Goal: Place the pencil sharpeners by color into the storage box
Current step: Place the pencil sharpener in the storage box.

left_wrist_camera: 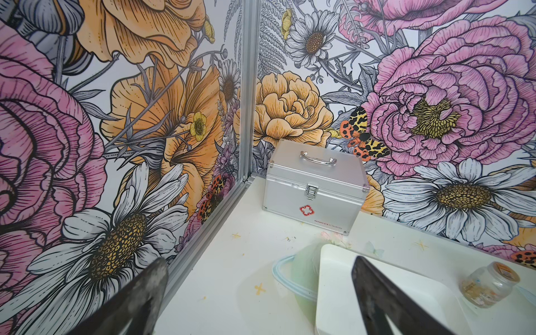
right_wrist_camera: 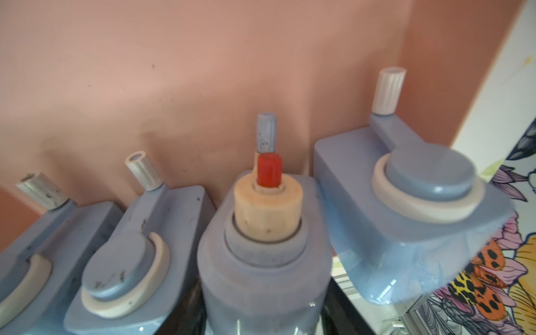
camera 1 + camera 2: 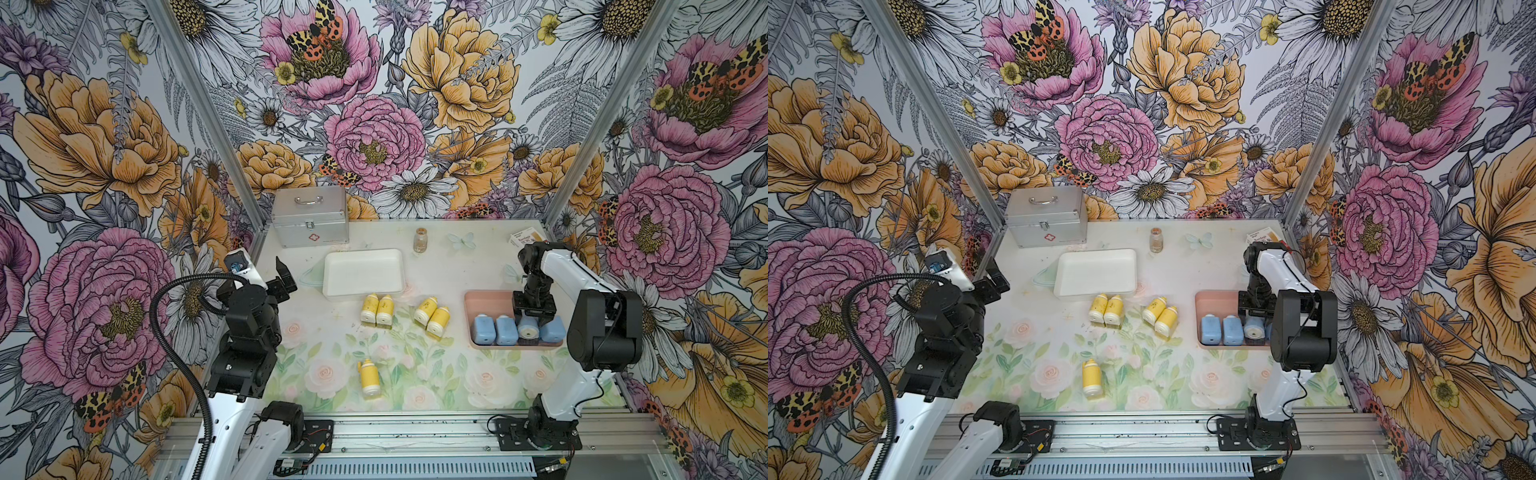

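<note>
Currently, four blue pencil sharpeners (image 3: 517,329) are filed in the pink tray (image 3: 486,297) at the worktop's right edge, one pinched by the right gripper (image 3: 529,321); five yellow sharpeners (image 3: 376,309) are left mid-worktop; left gripper (image 1: 258,261) is spread.

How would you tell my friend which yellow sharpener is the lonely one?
Find the white tray near the back, left of the pink tray. Right in front of it four yellow sharpeners lie in two pairs. Keep coming towards the front rail to the lonely yellow sharpener: it lies all alone, touching nothing else.
</note>
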